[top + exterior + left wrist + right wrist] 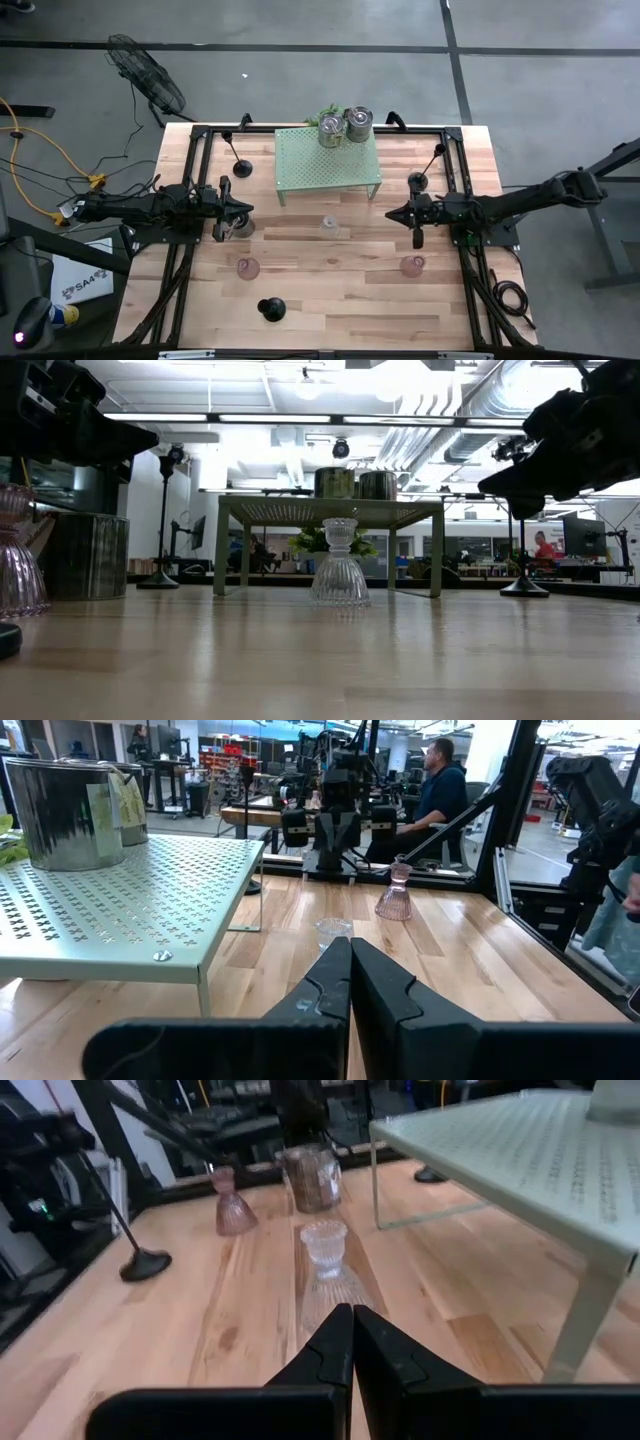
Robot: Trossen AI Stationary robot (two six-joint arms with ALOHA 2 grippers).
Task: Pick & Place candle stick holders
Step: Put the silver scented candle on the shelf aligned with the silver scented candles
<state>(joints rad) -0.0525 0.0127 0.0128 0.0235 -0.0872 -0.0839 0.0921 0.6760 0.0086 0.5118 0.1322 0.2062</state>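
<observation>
On the wooden table [330, 290] I am seeing both arms hovering low at mid-table, facing each other from opposite sides. My left gripper [247, 209] is sitting with its jaws pressed together and holding nothing, just beside a silver cup [238, 228] standing on the wood. My right gripper [392, 213] is likewise showing its jaws together and empty, pointing toward the centre.

Between the two grippers, the clear glass holder [328, 226] is standing upright just in front of the pale green rack [327, 165]; I am seeing it right ahead of the shut fingers [330, 1342] in the right wrist view, and farther off in the left wrist view.

Two silver cups [345, 126] are sitting side by side on top of the rack, toward its far edge, with a leafy plant [324, 113] just behind them.

Nearer the front edge, one pink glass holder [248, 267] is standing on the left side and another pink holder [412, 265] on the right, well apart. A black round base [271, 309] is resting close to the front edge. One black slim-stemmed holder [241, 165] is standing to the left of the rack and another black stemmed holder [418, 180] to its right, near the right gripper.

Beyond the table, a person [437, 782] is sitting in the room.
</observation>
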